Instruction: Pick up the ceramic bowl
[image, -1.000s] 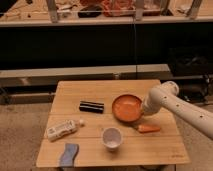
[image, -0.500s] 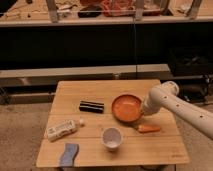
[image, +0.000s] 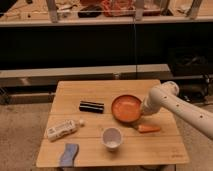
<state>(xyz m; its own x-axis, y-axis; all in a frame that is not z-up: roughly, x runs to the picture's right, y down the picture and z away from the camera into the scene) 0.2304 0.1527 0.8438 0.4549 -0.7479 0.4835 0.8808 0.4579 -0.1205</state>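
Wooden table, ceramic bowl right of centre, closed fingers at its right rim.

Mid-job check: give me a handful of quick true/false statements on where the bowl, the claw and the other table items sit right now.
1. The claw is at the ceramic bowl's right rim. True.
2. The ceramic bowl is lifted clear of the table. False: it sits on the wood.
3. The white cup stands in front of the bowl. True.
4. The carrot lies inside the bowl. False: it lies on the table, near the bowl's front right.
5. The black box is right of the bowl. False: it is on the left.
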